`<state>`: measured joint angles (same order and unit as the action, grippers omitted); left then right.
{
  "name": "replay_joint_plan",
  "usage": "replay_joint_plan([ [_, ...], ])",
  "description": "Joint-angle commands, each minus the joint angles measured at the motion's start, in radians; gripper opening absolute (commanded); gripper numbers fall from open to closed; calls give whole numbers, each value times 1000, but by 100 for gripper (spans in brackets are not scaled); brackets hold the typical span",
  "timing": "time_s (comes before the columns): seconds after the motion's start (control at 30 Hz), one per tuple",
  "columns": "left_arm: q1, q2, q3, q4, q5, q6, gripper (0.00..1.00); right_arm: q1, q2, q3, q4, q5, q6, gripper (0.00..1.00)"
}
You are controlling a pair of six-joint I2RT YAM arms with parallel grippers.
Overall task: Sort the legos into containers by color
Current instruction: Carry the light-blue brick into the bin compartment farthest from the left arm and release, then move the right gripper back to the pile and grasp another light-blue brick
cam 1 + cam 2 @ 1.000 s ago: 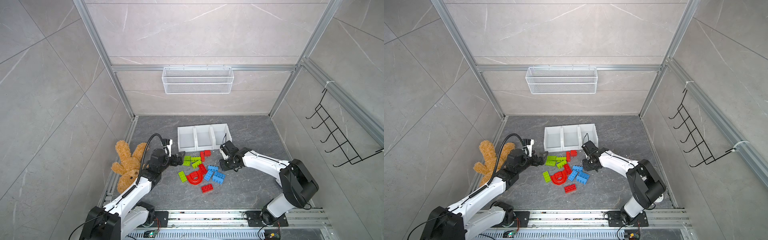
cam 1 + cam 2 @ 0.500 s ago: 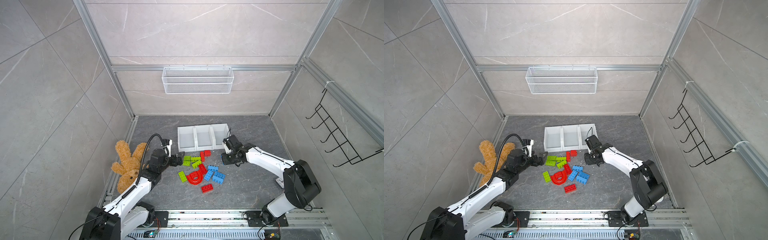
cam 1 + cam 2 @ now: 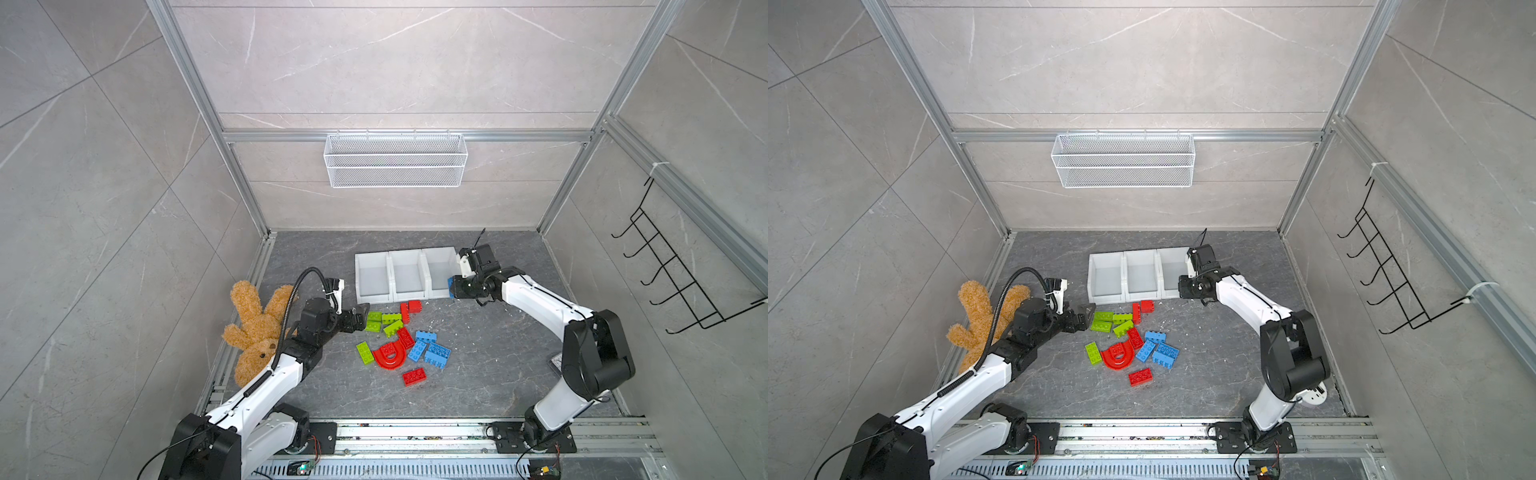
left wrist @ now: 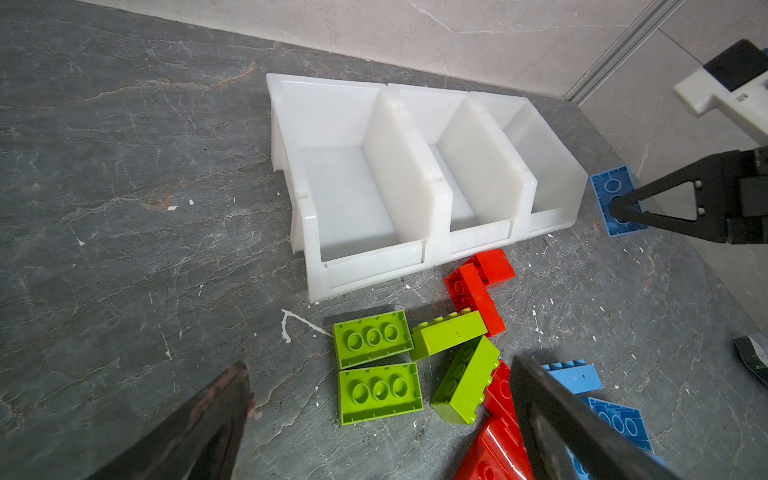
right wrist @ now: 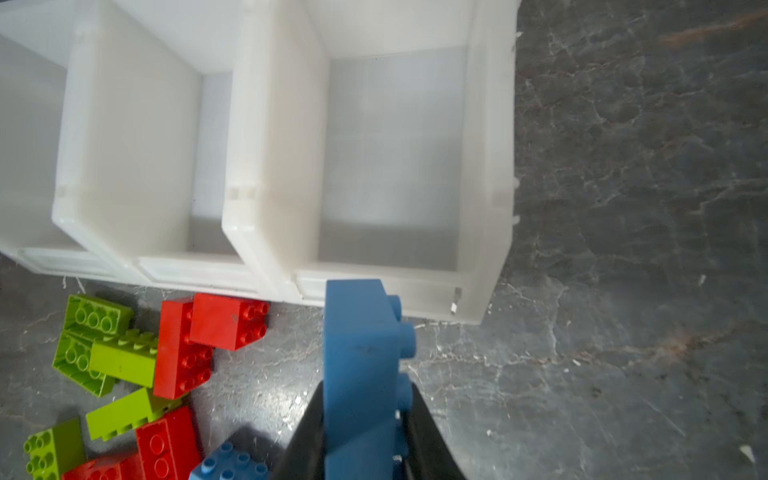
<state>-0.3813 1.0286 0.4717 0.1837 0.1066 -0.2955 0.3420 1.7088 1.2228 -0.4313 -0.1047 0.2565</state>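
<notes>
Right end effector clamped on blue lego, moved up to rightmost container

White-shelled, black-jointed left arm and right arm are pictured; a ribbed black cable is looped above the black-fingered left gripper.

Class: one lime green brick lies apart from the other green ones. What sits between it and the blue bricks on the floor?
The red arch lies between that green brick and the blue bricks. Both top views show it.
</notes>
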Motion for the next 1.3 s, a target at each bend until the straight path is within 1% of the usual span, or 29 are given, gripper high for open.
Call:
replay_joint_plan([
  [0.0, 2, -5, -3, 33, -6, 13, 100, -3, 68, 70, 35, 20, -28, 14],
  [0.17, 2, 11, -6, 41, -29, 22, 100, -3, 132, 121, 106, 28, -13, 14],
  [0.43, 2, -14, -15, 37, -47, 30, 100, -2, 248, 206, 77, 37, -22, 15],
  [0.67, 3, -8, -13, 37, -47, 29, 100, -2, 279, 216, 66, 61, -27, 19],
  [0.77, 2, -4, -14, 39, -47, 29, 100, -1, 290, 229, 47, 69, -35, 32],
  [0.8, 2, -5, -13, 37, -47, 29, 99, -1, 288, 231, 42, 71, -39, 38],
  [0.9, 2, -7, -11, 33, -45, 29, 100, 1, 271, 239, 30, 74, -43, 49],
  [0.97, 2, -12, -12, 33, -48, 31, 100, 0, 256, 246, 15, 76, -48, 52],
  [1.07, 2, -18, -14, 31, -52, 31, 100, 4, 204, 247, -19, 68, -68, 53],
  [1.13, 2, -22, -15, 31, -52, 31, 100, 21, 128, 200, -21, 47, -85, 54],
  [1.2, 2, -26, -13, 27, -52, 30, 100, 50, 48, 142, -30, -11, -123, 57],
  [1.27, 2, -33, -12, 23, -51, 31, 100, 105, -35, 71, -56, -36, -165, 61],
])
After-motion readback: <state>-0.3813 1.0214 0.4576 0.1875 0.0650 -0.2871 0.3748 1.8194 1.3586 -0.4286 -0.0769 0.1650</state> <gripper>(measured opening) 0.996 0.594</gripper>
